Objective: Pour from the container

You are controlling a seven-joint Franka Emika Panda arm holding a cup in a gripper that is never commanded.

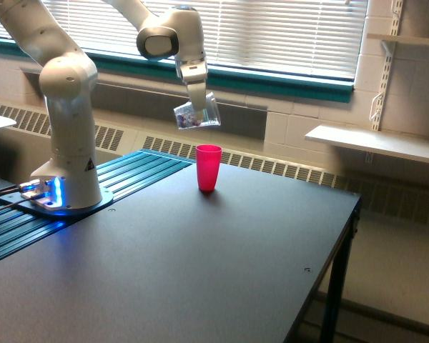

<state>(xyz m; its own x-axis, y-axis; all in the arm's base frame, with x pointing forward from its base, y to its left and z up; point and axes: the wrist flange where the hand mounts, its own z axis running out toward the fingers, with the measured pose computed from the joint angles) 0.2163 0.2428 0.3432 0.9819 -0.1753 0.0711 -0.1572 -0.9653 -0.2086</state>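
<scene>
The container (197, 114), a small clear plastic bag with reddish-brown and pale pieces inside, hangs in the air tilted on its side. My gripper (196, 100) is shut on it. It sits above and slightly to the exterior view's left of an opaque pink cup (208, 167), which stands upright on the dark table (200, 271). A clear gap separates the two. My fingertips are partly hidden behind the clear plastic.
The arm's white base (64, 193) stands on a blue-lit mount at the exterior view's left, beside a teal ribbed surface (129, 175). The table's right edge (336, 264) drops off to the floor. A wall shelf (375, 143) and window blinds are behind.
</scene>
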